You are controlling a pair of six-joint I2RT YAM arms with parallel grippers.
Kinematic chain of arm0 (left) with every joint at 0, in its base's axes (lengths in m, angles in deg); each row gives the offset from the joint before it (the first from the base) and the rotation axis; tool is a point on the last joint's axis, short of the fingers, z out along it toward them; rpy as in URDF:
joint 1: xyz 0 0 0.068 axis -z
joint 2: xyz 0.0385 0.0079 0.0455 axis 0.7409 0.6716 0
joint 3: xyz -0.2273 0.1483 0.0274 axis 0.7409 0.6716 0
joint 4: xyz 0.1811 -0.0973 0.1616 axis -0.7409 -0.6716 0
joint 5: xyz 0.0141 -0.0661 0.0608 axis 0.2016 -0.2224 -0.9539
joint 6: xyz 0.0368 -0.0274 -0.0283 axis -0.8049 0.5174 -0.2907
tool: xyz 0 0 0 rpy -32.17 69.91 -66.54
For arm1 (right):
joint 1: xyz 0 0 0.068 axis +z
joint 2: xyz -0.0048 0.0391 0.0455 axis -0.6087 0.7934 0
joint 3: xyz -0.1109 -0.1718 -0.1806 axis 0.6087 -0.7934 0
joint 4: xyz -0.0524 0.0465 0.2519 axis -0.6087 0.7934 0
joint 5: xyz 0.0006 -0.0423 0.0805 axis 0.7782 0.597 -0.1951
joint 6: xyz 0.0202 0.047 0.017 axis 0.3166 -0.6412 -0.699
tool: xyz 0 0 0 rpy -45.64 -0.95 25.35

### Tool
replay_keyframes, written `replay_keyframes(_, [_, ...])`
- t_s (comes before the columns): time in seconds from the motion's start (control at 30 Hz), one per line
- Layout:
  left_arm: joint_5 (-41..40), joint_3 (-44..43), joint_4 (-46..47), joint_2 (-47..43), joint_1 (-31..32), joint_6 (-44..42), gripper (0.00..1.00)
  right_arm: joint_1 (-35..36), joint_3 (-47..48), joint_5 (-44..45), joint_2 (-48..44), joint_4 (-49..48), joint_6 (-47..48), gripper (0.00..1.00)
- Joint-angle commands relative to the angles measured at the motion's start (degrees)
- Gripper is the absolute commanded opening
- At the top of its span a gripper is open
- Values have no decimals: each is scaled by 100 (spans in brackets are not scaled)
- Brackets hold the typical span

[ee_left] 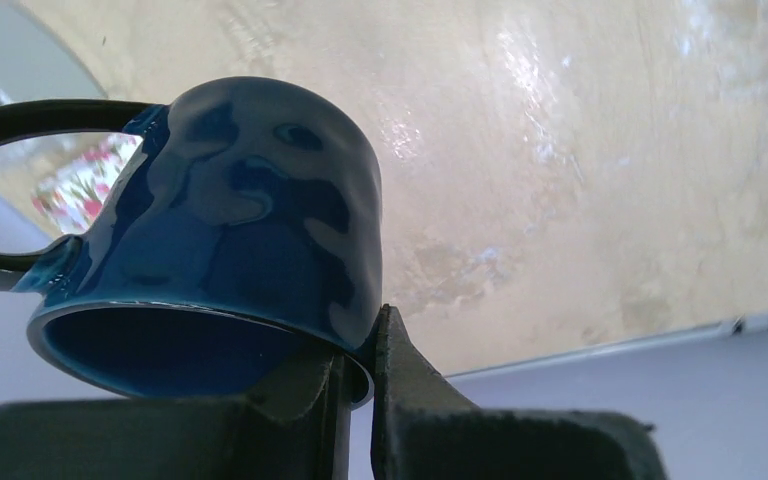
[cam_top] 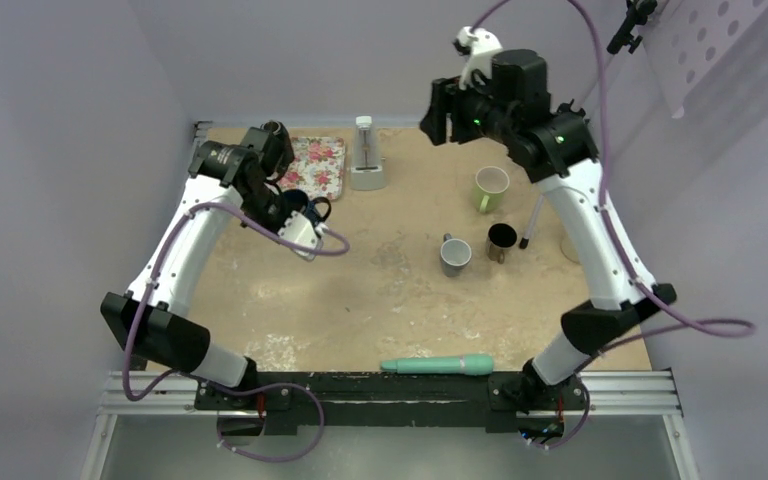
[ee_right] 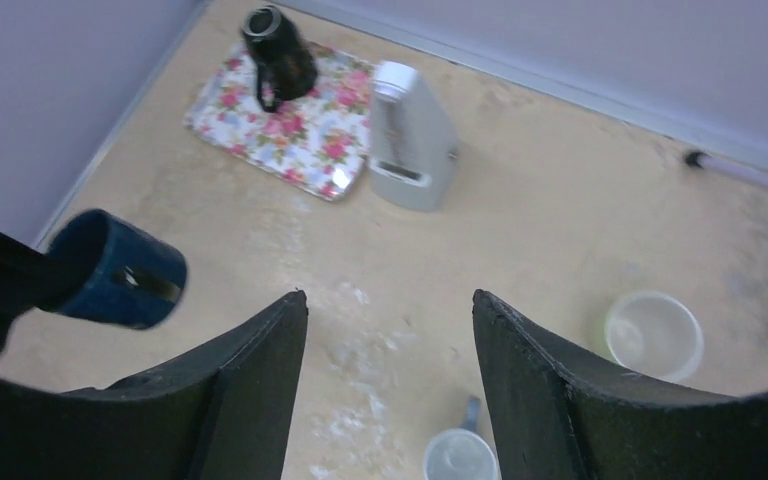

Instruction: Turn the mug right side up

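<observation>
The dark blue mug (ee_left: 250,210) hangs in the air over the left part of the table, nearly upright. My left gripper (ee_left: 360,335) is shut on its rim, one finger inside and one outside. In the top view the mug (cam_top: 298,203) sits at the left gripper (cam_top: 305,215), just in front of the floral tray. In the right wrist view the mug (ee_right: 115,268) shows its open mouth turned up. My right gripper (ee_right: 390,295) is open and empty, raised high over the back of the table (cam_top: 438,112).
A floral tray (cam_top: 320,165) and a white upright device (cam_top: 366,155) stand at the back. A green mug (cam_top: 490,187), a grey mug (cam_top: 454,255) and a dark brown mug (cam_top: 501,241) stand upright at centre right. A teal tool (cam_top: 438,365) lies at the front edge.
</observation>
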Motion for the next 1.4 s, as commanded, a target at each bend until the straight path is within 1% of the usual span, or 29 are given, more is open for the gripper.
replay_keyframes(0.0, [-1071,362,-136,-592,614,-1809,0,846,1515,107,1162,702,118,65])
replay_keyframes(0.1, [-1528,739,260,-827,858,-2488,0,1380,2354,122,1874,870,86,69])
replay_keyframes(0.2, [-1901,1081,953,-983,886,-3094,0,1833,2665,-55,2348,848,71,78])
replay_keyframes(0.3, [-2174,1465,1658,-1129,886,-3606,0,2178,2502,-314,2523,502,-55,79])
replay_keyframes(0.4, [-2196,1714,2207,-1184,886,-3999,0,2485,2193,-515,2627,132,-124,78])
replay_keyframes(0.47, [-2259,1778,2477,-1143,886,-4075,0,2615,2199,-554,2790,93,-166,77])
replay_keyframes(0.7, [-2031,1771,2456,-1150,894,-4091,0,2644,2517,-124,3516,142,-448,71])
replay_keyframes(0.83, [-1957,1784,2418,-1181,903,-4051,0,2636,2533,-94,3714,-83,-519,68])
replay_keyframes(0.97, [-1817,1751,2381,-1216,903,-3945,0,2627,2341,33,3735,-315,-539,63])
replay_keyframes(1.03, [-1777,1718,2376,-1214,908,-3927,0,2605,2105,270,3778,-467,-464,58])
replay_keyframes(1.07, [-1766,1704,2378,-1221,912,-3924,0,2590,2070,328,3847,-440,-420,52])
replay_keyframes(1.13, [-1744,1680,2382,-1232,912,-3897,0,2558,2266,344,4061,-179,-367,33])
replay_keyframes(1.17, [-1735,1673,2376,-1235,912,-3871,0,2550,2382,438,4148,-66,-362,19])
replay_keyframes(1.2, [-1719,1668,2377,-1241,912,-3833,0,2548,2440,524,4184,1,-357,8])
replay_keyframes(1.23, [-1670,1662,2396,-1243,912,-3760,0,2548,2397,608,4149,-12,-361,0])
replay_keyframes(1.3, [-1437,1662,2523,-1275,912,-3478,0,2507,2130,734,3880,-159,-391,0])
replay_keyframes(1.33, [-1275,1653,2631,-1290,912,-3268,4,2469,1937,765,3778,-237,-434,0])
replay_keyframes(1.37, [-1121,1626,2753,-1305,912,-3034,23,2417,1723,781,3614,-324,-472,0])
